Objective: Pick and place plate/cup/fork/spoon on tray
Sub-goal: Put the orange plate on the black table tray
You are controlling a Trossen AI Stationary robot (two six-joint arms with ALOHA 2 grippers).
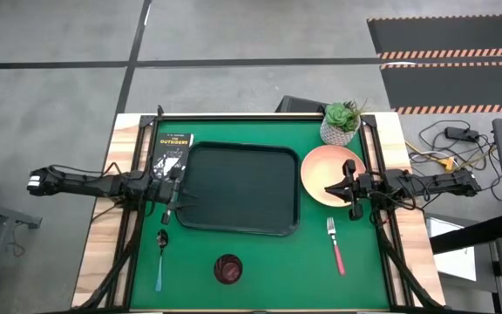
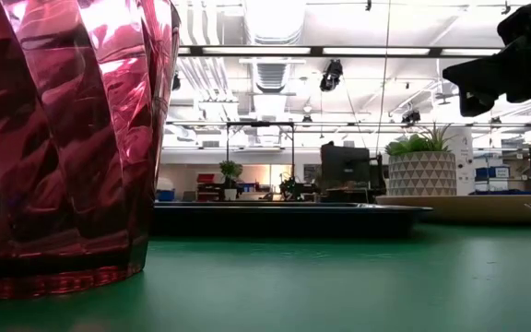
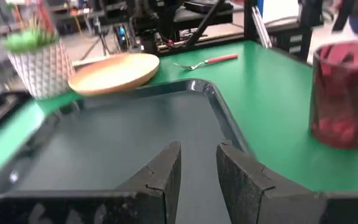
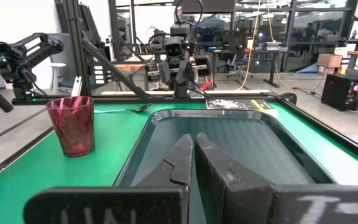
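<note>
Where green table (image 1: 268,257) lies, workshop behind

Bright, even overhead light; the cup (image 2: 63,138) looms blurred and glossy up close, and the left wrist view smears softly.

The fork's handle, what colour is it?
Pink-red, on the fork; the high view shows it best.

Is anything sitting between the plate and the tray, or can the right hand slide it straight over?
Nothing visible blocks it. The plate lies just right of the tray with only bare green mat between them. The potted plant stands behind the plate, off that line. The right hand hangs over the plate's side away from the tray.
</note>
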